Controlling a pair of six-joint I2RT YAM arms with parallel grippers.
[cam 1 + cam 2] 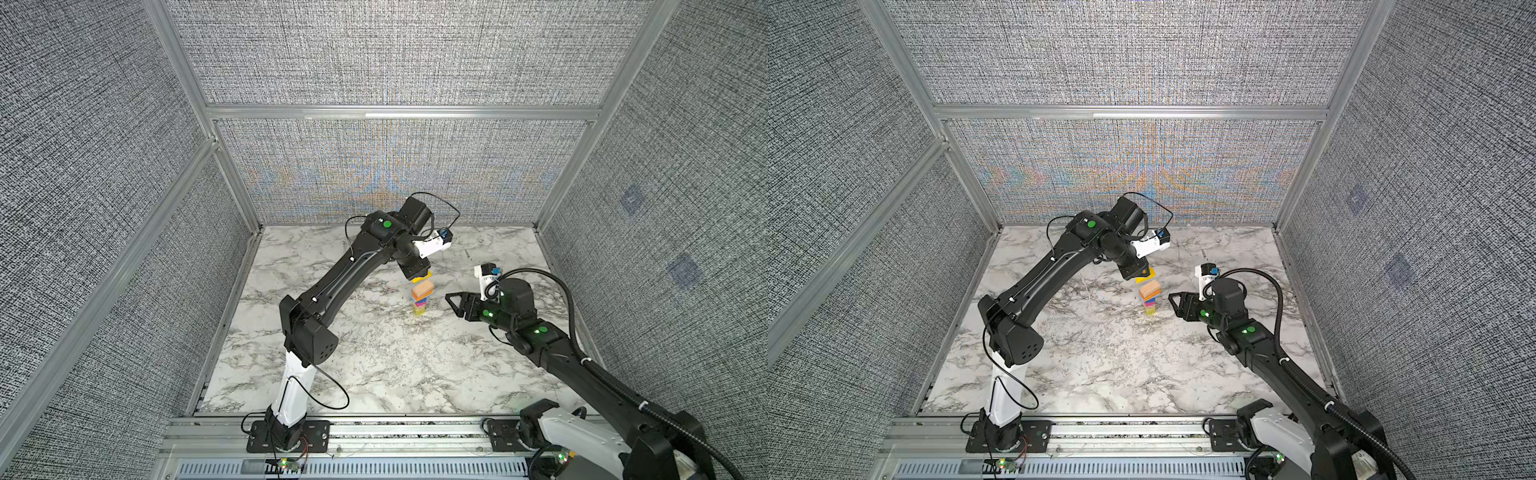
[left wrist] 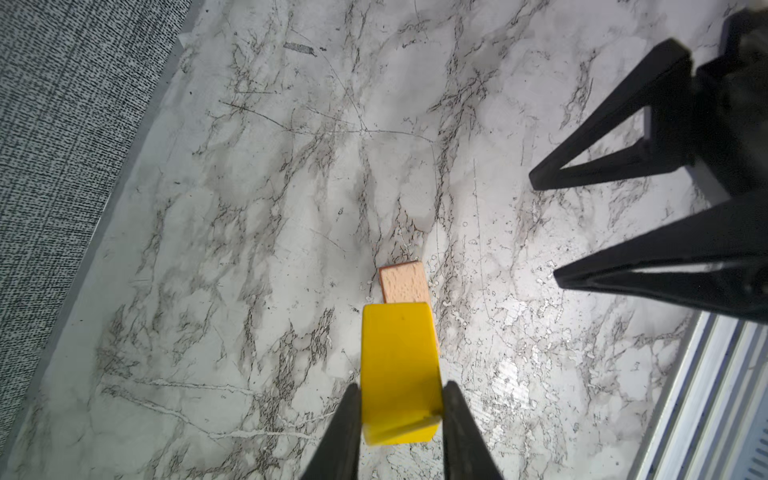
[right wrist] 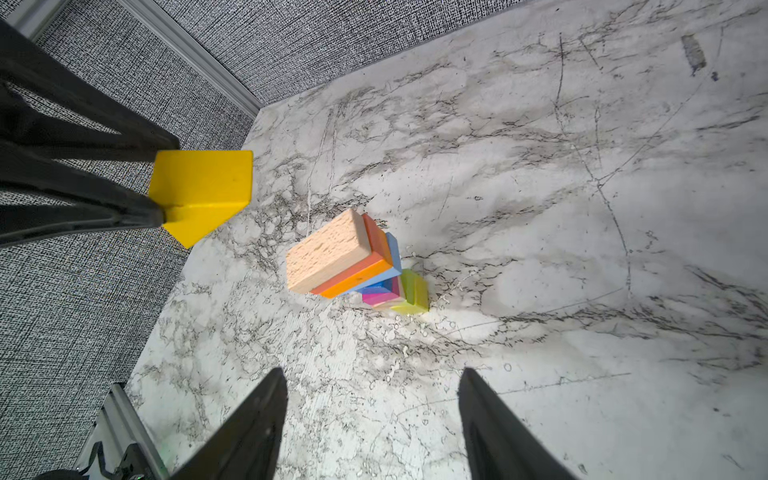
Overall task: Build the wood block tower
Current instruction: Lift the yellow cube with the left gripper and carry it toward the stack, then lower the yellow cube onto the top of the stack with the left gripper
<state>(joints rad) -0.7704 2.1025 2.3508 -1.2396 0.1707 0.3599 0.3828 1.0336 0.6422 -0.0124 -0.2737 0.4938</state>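
While left hand (image 2: 401, 384) grips wedge (image 2: 397, 349), length jutting forward, over upright tower (image 3: 328, 253), right hand (image 3: 372, 370) released

Looks like a robotics lab cell: boxed in on three sides by grey woven-look panels (image 1: 395, 54) in aluminium framing (image 1: 403, 112), marble-pattern worktop (image 1: 374, 353) below, one black robot arm (image 1: 345, 270) and a second arm (image 1: 602, 374) bolted to a metal rail (image 1: 415, 432) along the bottom edge.

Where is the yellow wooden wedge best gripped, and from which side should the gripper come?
Pinch its two flat opposite sides, coming from above, as the left gripper holds the yellow wooden wedge now. A sloped face would probably slip out; this grip leaves the underside free to land on the plain wooden plank.
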